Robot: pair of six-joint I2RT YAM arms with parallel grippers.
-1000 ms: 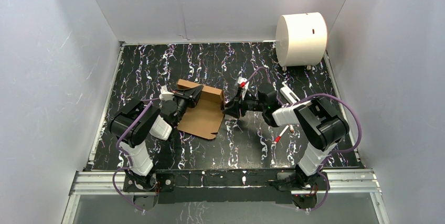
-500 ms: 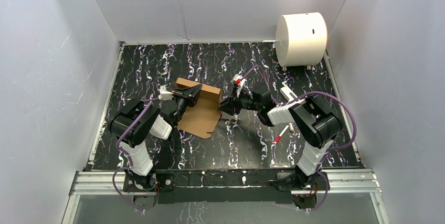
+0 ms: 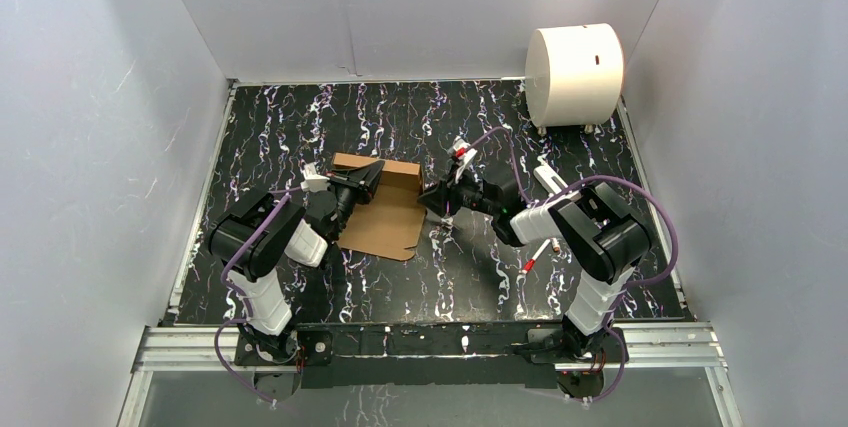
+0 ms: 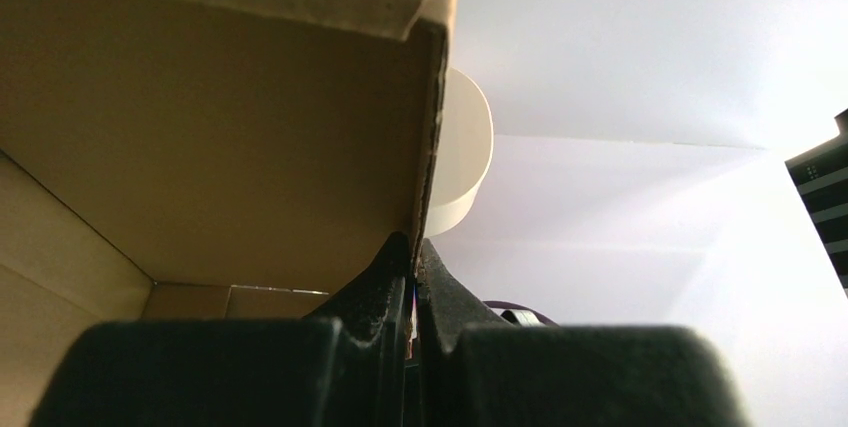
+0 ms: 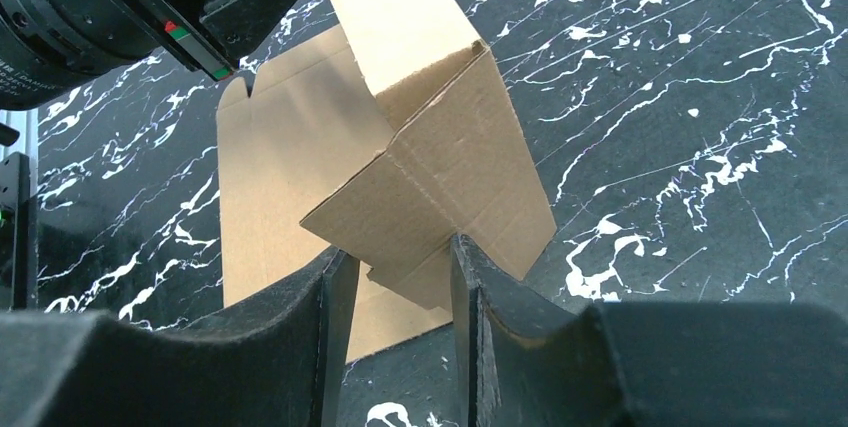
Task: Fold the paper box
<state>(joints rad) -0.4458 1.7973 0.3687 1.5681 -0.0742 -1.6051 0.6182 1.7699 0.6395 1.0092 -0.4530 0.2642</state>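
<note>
Paper box: brown card, base flat on the black marbled table between the two arms, far wall and one side flap raised. Left gripper: fingers closed tight, pinching the edge of the raised wall. Right gripper: jaws half apart, astride the corner of the raised flap; whether they pinch it I cannot tell.

marbled table — paper box, perhaps white cylinder

No legible text or markings
</note>
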